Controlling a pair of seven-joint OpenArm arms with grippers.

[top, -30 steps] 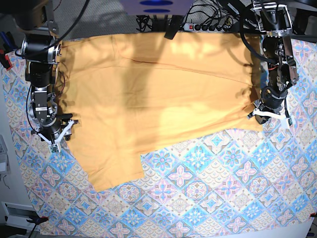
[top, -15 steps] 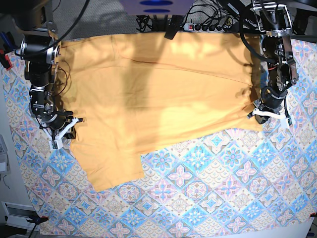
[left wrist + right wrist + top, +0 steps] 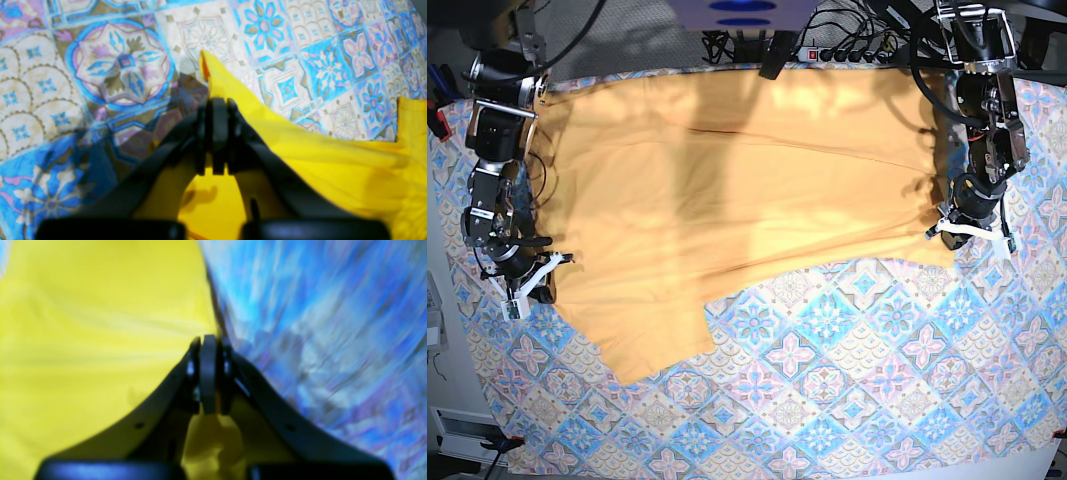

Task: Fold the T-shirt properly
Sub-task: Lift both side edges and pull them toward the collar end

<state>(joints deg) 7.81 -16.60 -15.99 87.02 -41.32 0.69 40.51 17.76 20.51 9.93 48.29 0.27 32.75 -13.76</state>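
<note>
step: edges gripped for first fold | T-shirt (image 3: 747, 190) lay spread on tablecloth (image 3: 847, 380) | left tool (image 3: 216, 110) clenched on shirt corner | right tool (image 3: 208, 346) clenched on shirt edge | next: both edges to be lifted together, evenly.

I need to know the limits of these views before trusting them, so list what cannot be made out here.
- T-shirt collar and far hem: base view, cables and a dark shadow cover the top edge.
- Cloth pinched by the right gripper: right wrist view, motion blur smears the tablecloth and the shirt's edge.
- Cloth between the left gripper pads: left wrist view, the black fingers cover it.
</note>
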